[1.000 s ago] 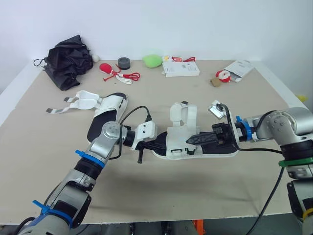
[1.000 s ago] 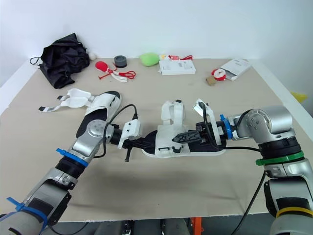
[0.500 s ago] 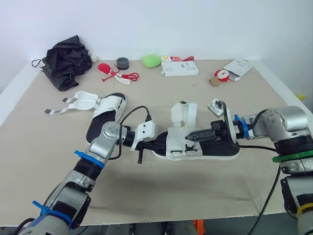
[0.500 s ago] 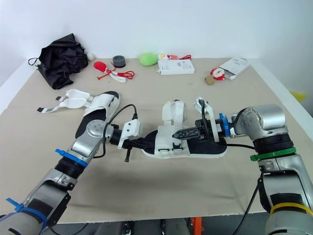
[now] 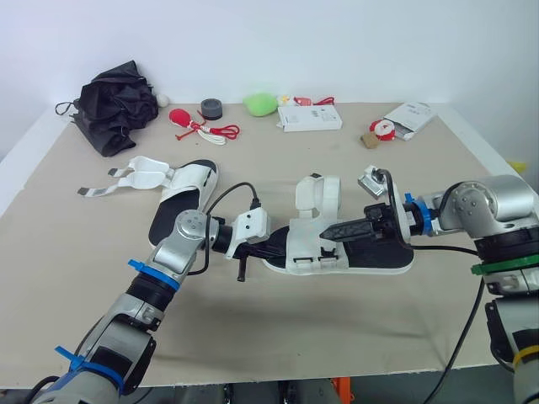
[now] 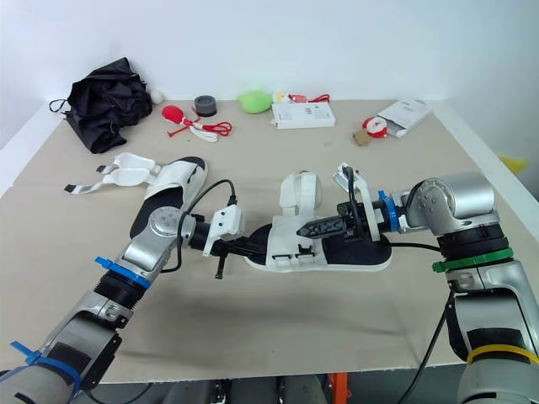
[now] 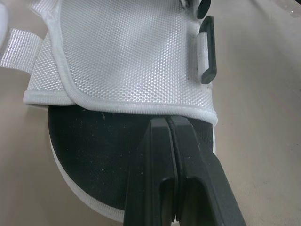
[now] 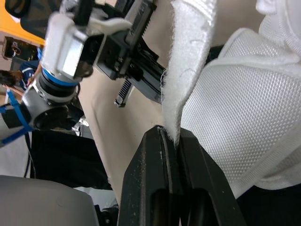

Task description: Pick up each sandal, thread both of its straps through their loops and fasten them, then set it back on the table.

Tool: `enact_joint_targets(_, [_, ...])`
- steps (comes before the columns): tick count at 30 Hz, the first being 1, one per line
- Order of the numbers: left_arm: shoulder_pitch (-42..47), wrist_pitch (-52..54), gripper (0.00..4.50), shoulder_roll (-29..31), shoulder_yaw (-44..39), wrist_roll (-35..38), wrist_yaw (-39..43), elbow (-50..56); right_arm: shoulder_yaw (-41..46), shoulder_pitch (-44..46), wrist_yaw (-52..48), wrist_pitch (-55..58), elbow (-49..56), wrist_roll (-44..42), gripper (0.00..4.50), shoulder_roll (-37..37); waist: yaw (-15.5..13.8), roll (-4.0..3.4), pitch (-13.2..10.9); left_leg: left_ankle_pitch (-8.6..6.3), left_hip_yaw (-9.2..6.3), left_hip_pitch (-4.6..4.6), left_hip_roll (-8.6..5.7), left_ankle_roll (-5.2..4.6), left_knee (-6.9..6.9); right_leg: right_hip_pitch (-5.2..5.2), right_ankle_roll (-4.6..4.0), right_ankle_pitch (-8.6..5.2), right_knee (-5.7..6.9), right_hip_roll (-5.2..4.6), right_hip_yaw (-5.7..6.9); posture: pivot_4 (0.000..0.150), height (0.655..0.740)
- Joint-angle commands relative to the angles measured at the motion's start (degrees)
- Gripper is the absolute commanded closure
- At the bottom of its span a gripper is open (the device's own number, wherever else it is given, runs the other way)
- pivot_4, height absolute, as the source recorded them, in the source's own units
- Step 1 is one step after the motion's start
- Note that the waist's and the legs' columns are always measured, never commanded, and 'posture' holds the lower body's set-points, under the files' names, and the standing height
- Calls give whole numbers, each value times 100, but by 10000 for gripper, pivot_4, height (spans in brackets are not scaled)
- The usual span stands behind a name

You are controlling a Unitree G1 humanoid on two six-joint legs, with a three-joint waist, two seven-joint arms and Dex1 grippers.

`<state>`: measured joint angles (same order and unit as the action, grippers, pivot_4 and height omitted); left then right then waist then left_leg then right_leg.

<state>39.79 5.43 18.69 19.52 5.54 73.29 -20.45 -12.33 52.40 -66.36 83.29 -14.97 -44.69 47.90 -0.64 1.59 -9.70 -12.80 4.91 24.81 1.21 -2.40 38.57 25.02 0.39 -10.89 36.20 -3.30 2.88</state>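
Centre of frame: right tool (image 8: 169,134) clamped on the strap (image 8: 188,70), left tool (image 7: 169,125) closed at the sandal (image 5: 307,248) toe. A sideways pull may slip the strap free.

Sandal (image 5: 370,259): toe end covered by the left gripper (image 5: 276,250); heel end cut off in the left wrist view.
Strap (image 8: 188,70): runs past the picture's edge beyond the right gripper (image 8: 170,134).
Far right, red-and-white item (image 5: 384,129): too small to identify.
White box (image 5: 310,118): print unreadable.
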Motion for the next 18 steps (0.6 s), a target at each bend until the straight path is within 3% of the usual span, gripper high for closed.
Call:
enact_joint_targets(1, [-175, 150, 45000, 64, 230, -168, 63, -174, 87, 24, -164, -30, 59, 10, 44296, 90, 0, 0, 0, 0, 0, 0, 0, 0, 0, 0, 0, 0, 0, 0, 0, 1500, 7400])
enact_joint_targets(12, [-217, 189, 45000, 94, 229, -164, 45, -112, -24, -87, -214, -18, 170, 91, 44296, 66, 0, -1, 1, 0, 2, -1, 0, 0, 1, 0, 1, 1, 2, 0, -3, 1500, 7400])
enact_joint_targets(18, [-245, 225, 45000, 87, 234, -160, 18, -69, -916, -337, 34, -328, 227, 807, 44296, 117, 0, 2, 26, 0, 1, -2, 0, 0, 0, -1, -1, -1, 2, 1, -2, 1500, 7400])
